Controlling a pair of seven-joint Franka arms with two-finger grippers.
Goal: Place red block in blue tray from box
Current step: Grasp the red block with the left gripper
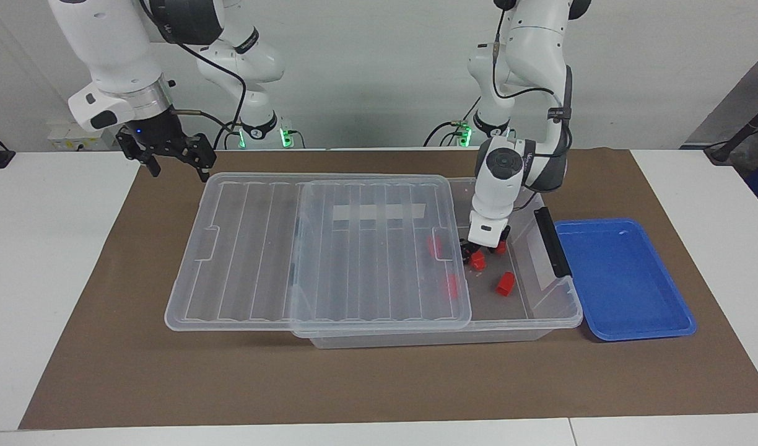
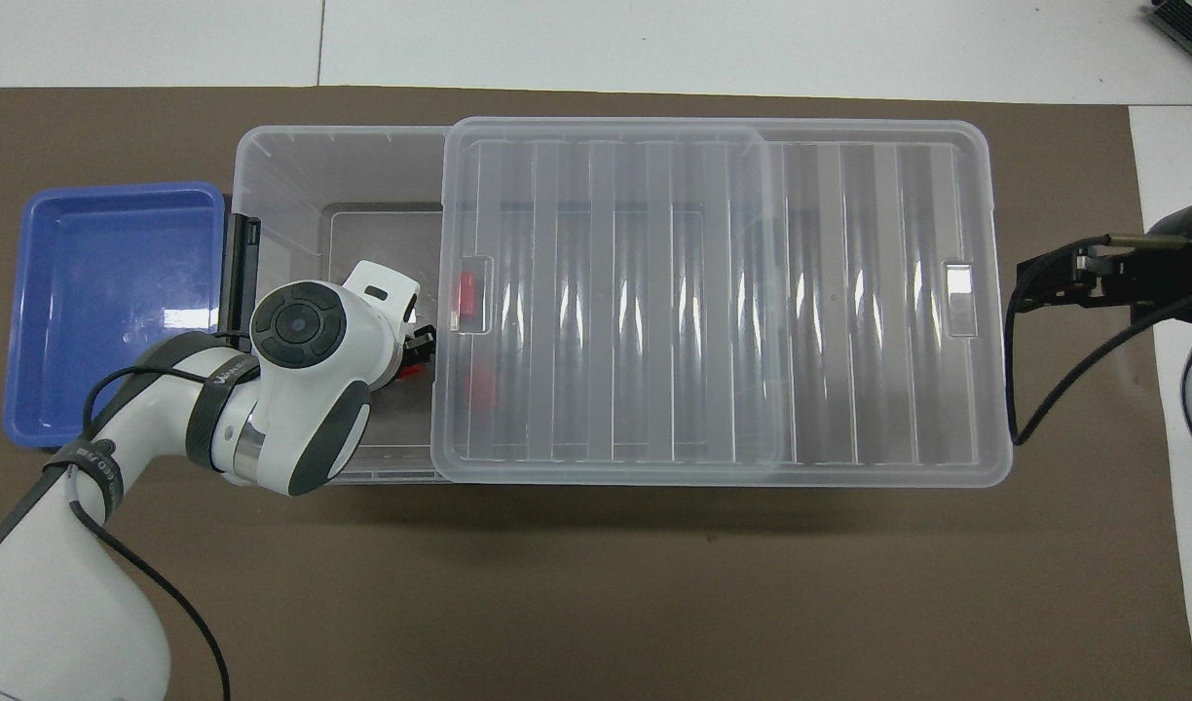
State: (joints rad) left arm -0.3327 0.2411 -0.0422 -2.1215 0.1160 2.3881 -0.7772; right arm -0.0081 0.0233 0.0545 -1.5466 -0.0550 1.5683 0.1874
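Down inside the box, the left jaws sit around a red block, part open; can't tell if they've got it. Lid is slid aside so they fit. Tray waits just beside them. Right jaws hang open, idle, off the lid's corner.

A ribbed clear lid slid toward the right arm's end covers most of the box, leaving only a strip at the blue tray's end open from above. The left gripper fills that gap; 2 red blocks sit under the lid.
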